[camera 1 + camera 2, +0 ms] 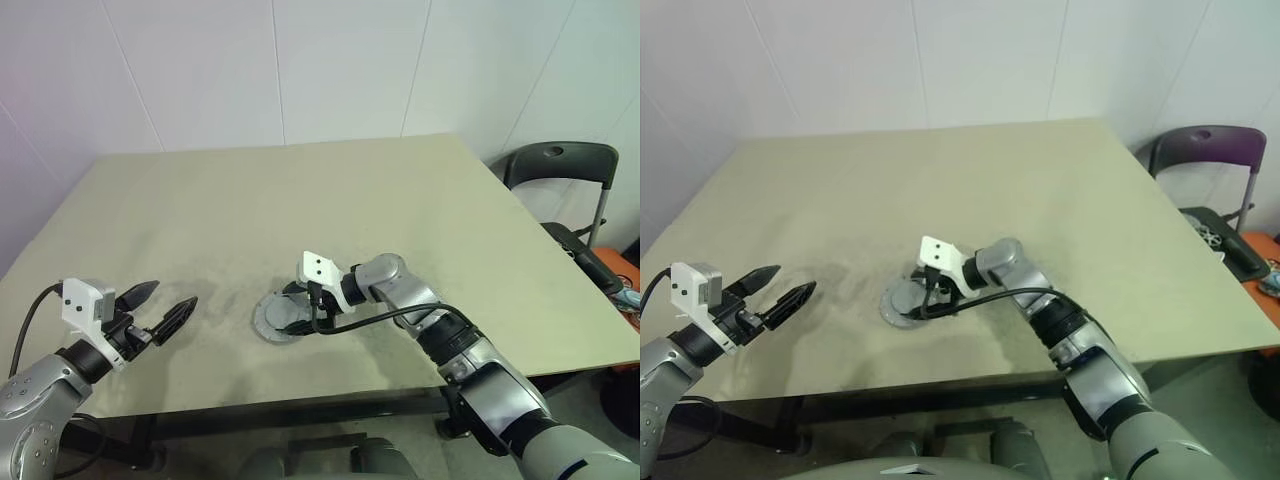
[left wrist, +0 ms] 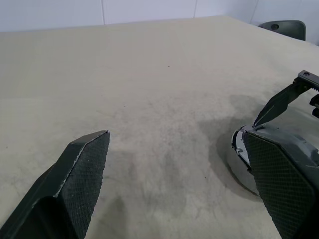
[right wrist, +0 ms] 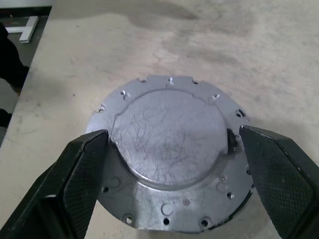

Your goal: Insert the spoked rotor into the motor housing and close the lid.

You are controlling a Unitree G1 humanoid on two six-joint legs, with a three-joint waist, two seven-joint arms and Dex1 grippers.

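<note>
The right gripper (image 3: 172, 149) stands wide open, one black finger on either side of a round grey metal disc, with nothing clamped between them. That disc is the lid (image 3: 169, 149), lying flat on the motor housing with its plain grey back upward: a scratched, raised round centre inside a wider flange dotted with small holes and notches. In the right wrist view the fingertips flank the raised centre, low over the flange; I cannot tell whether they touch it. The spoked rotor cannot be made out separately from this disc.

From the head views the right gripper points down and leftward at the lid, which sits near the worktop's front edge, roughly midway along it.

The left gripper (image 1: 165, 310) is well apart to the left of the lid, also fully open and empty, its fingers held above the bare worktop and aimed toward the lid.

Behind the worktop's far right corner stands a dark chair (image 1: 560, 165).
</note>
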